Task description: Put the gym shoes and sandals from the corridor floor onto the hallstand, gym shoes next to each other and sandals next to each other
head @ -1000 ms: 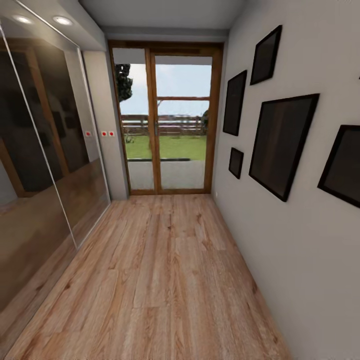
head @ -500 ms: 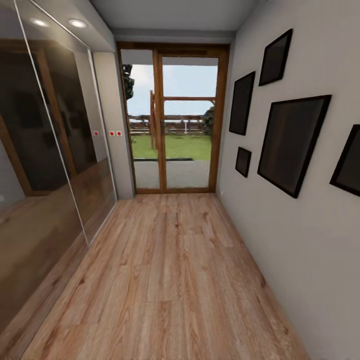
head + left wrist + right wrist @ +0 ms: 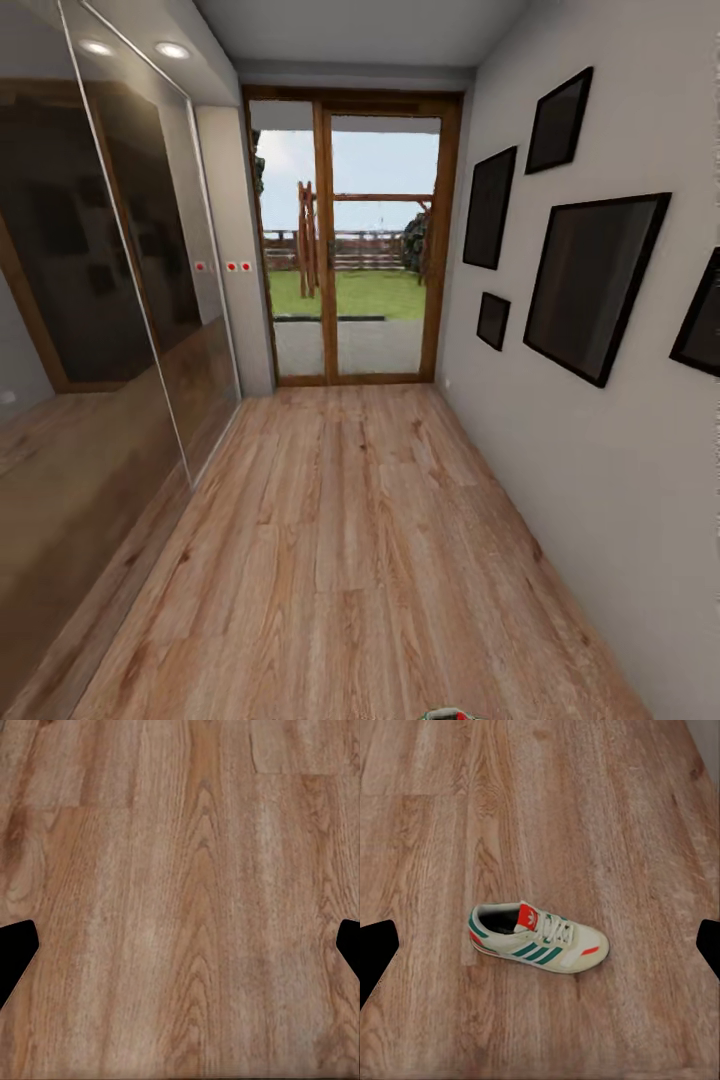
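Observation:
One gym shoe (image 3: 536,937), white with teal-green stripes and a red-orange tongue patch, lies on its sole on the corridor floor (image 3: 585,810) in the right wrist view. My right gripper (image 3: 540,952) hangs above it, open, its dark fingertips (image 3: 375,952) wide apart on either side and touching nothing. My left gripper (image 3: 180,952) is open too, over bare plank floor (image 3: 187,870). A sliver of red, green and white (image 3: 447,714) peeks in at the head view's bottom edge. The sandals and the hallstand are out of view.
The corridor runs ahead to a wood-framed glass door (image 3: 350,240). Glossy mirrored wardrobe doors (image 3: 90,300) line the left side. A grey wall with several black picture frames (image 3: 590,285) lines the right. Wood floor (image 3: 340,540) lies between them.
The whole head picture has shifted right and drawn back slightly, so the camera has moved. A small red and green sliver has come in at the bottom edge.

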Robot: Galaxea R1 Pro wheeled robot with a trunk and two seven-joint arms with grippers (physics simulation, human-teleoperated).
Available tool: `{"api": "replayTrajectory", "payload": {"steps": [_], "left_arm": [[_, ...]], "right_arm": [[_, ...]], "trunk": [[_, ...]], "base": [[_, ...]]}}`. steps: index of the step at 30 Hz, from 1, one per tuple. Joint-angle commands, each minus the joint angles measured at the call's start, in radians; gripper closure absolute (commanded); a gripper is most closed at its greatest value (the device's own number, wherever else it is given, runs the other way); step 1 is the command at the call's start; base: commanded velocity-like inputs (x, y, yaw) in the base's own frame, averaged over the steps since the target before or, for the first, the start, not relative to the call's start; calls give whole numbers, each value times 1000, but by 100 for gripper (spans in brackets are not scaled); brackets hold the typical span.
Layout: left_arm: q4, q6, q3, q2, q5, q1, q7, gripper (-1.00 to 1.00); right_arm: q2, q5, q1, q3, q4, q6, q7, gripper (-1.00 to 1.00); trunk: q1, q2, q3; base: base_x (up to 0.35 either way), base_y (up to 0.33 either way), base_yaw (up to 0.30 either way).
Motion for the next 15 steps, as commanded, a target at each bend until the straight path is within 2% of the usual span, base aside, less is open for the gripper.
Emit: {"api": "replayTrajectory", "payload": {"steps": [1, 15], "left_arm": [[1, -3, -1, 0, 8, 0, -1, -100], [5, -3, -1, 2, 6, 0, -1, -100]], "right_arm": [[0, 1, -1, 0, 0, -3, 0, -100], [2, 1, -1, 1, 2, -2, 0, -100]], "trunk": [[0, -1, -1], [0, -1, -2]], "base": [[-126, 286, -184], [-135, 286, -258]]}}
